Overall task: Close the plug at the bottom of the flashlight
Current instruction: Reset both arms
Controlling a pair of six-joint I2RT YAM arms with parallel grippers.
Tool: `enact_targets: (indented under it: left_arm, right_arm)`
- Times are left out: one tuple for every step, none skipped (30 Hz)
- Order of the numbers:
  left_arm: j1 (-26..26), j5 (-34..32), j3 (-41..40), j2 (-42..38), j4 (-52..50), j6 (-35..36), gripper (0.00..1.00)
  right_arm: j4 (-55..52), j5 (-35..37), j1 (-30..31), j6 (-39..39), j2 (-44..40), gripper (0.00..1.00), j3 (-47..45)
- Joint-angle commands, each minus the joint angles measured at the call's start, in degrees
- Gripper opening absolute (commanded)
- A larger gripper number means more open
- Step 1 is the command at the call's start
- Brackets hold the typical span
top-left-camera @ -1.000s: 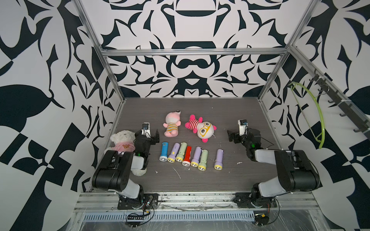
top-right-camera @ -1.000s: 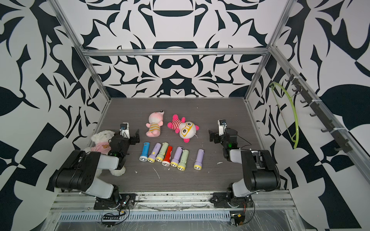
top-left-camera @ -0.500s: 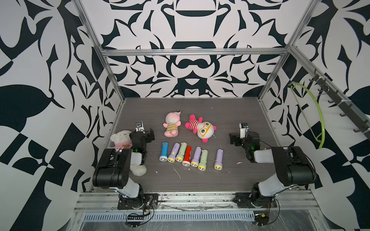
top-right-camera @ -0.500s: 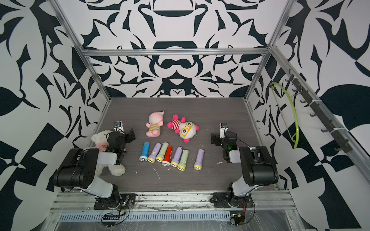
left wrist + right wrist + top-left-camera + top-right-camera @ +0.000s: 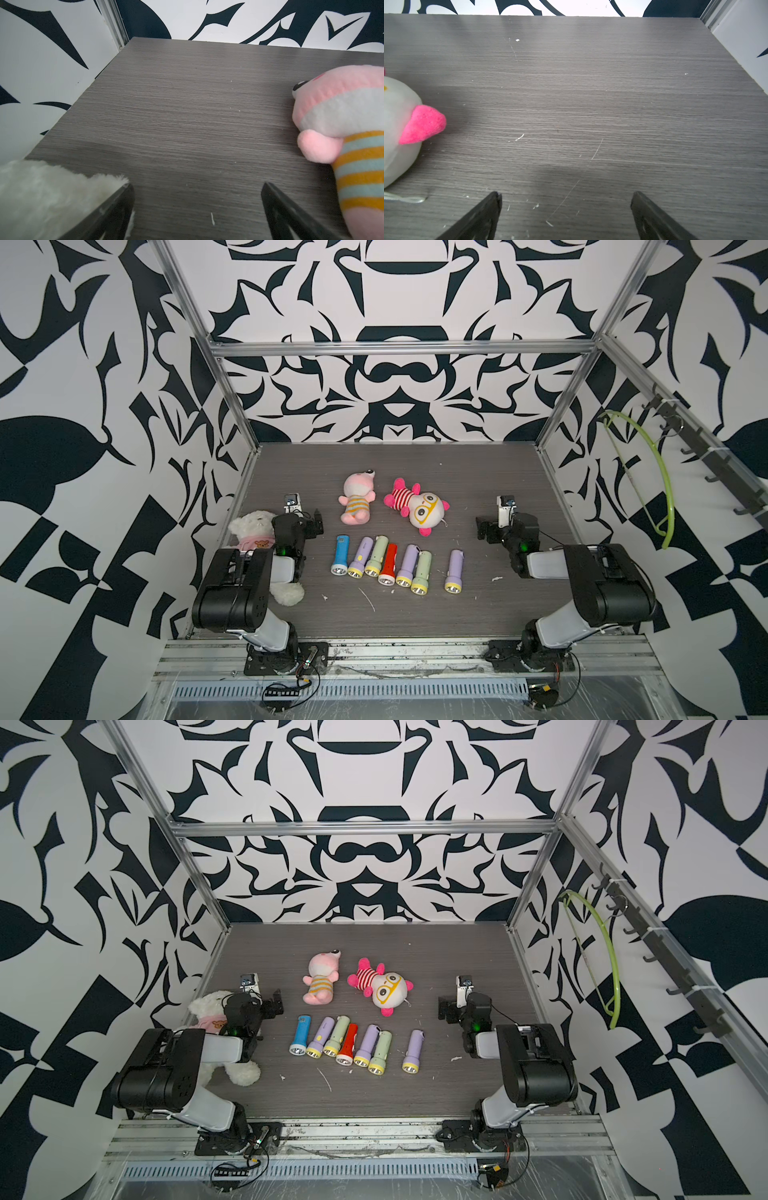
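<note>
The left gripper (image 5: pixel 197 185) hangs low over the tabletop (image 5: pixel 415 464) near its left edge, jaws spread wide with nothing between them. One finger (image 5: pixel 124 193) brushes the fur of a white teddy bear (image 5: pixel 253 526), which lies along the left edge, partly under the left arm. On this gripper's other side, just beside it, lies a pink plush in a striped shirt (image 5: pixel 357 506).

The right gripper (image 5: pixel 566 193) sits low near the right edge, also wide and empty, over bare wood. A white-headed plush with yellow glasses (image 5: pixel 422 510) lies near it, toward the middle.

Between the two arms, nearer the front edge, seven flashlights lie in a row (image 5: pixel 388 564), lenses toward the front edge and bottoms toward the back. Six are packed side by side; a lilac flashlight (image 5: pixel 454 571) lies a little apart on the right. Their bottom plugs are too small to make out.

A green hoop (image 5: pixel 660 489) hangs on the right wall.
</note>
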Motion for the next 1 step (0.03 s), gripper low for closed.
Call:
enact_targets:
  left_arm:
    - [0.4,1.0,1.1,-0.3,-0.3,-0.3,0.99]
  right_arm:
    - [2.3,0.6,0.1,0.4,-1.3,1.0,0.5]
